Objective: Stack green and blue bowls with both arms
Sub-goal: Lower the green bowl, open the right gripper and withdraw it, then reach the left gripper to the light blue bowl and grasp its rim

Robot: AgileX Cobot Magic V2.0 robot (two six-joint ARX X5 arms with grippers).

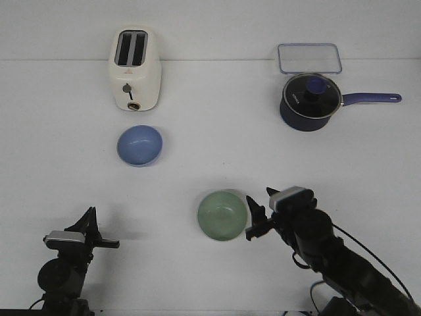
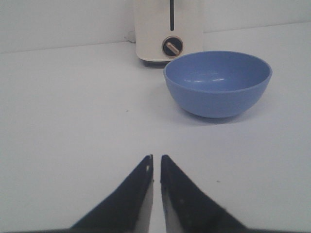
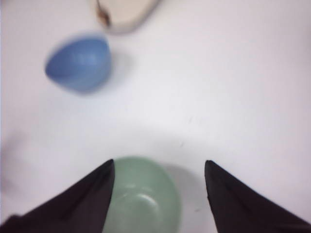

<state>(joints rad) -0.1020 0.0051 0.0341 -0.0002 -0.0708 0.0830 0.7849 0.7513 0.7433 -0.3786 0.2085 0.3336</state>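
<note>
1. No writing can be read on anything.
2. The blue bowl [image 1: 139,145] sits open side up, just in front of the toaster [image 1: 135,69] on the table's far left.
3. The green bowl [image 1: 223,214] sits open side up near the middle of the table.
4. The right gripper [image 1: 258,216] is beside it, fingers apart.
5. The left gripper [image 2: 156,165] has its fingers nearly together, holding nothing.

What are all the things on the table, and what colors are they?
toaster: one, cream, far left of the table
blue bowl: one, periwinkle blue, just in front of the toaster
green bowl: one, pale green, near middle, upright and empty
saucepan: one, dark navy with a glass lid and long handle, far right
container lid: one, clear, flat, behind the saucepan
table: one, white
left gripper: one, black, shut, near left, holding nothing
right gripper: one, black, open, right beside the green bowl
</note>
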